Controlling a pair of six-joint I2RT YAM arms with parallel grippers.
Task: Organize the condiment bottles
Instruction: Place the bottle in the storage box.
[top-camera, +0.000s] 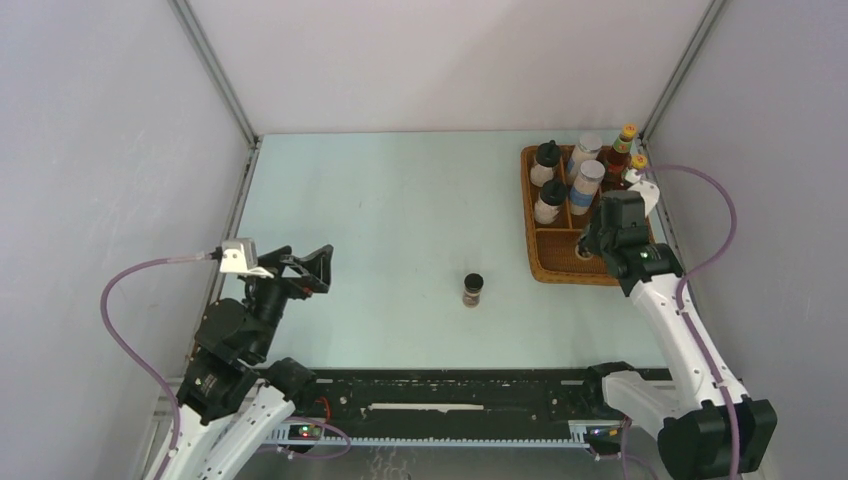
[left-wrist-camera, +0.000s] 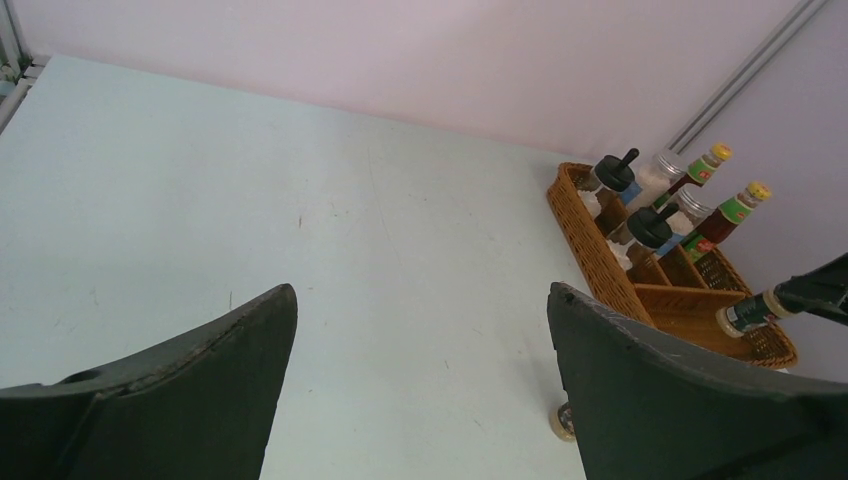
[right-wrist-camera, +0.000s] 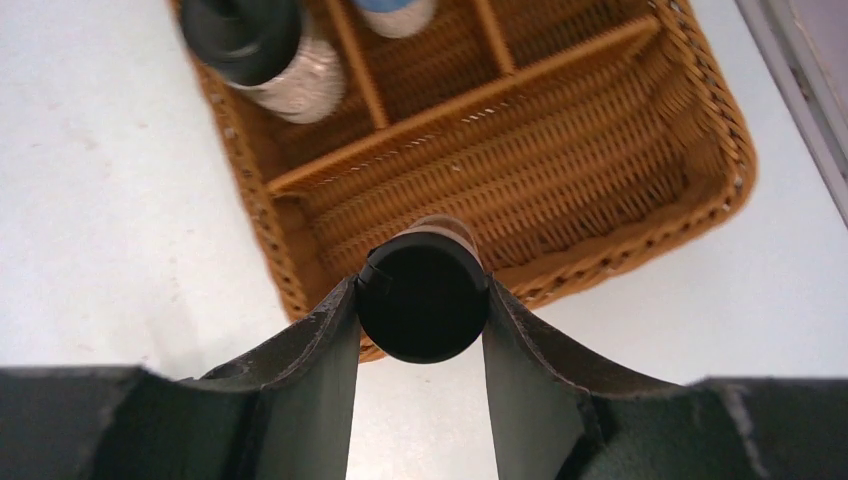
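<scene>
The tray (top-camera: 572, 277) sat at the table's (top-camera: 380, 220) far right, six bottles (top-camera: 586, 186) in its back compartments, a gripped jar (right-wrist-camera: 423, 296) over its near end, a lone jar (top-camera: 473, 290) mid-table to its left.

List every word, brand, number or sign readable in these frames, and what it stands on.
Nothing is legible in any view.
On the red sauce bottles: green labels, print too small.
On the blue-label jars: label blurred.
On the loose dark jar: label too small.
On the held dark jar in the right pincer: label blurred.
</scene>
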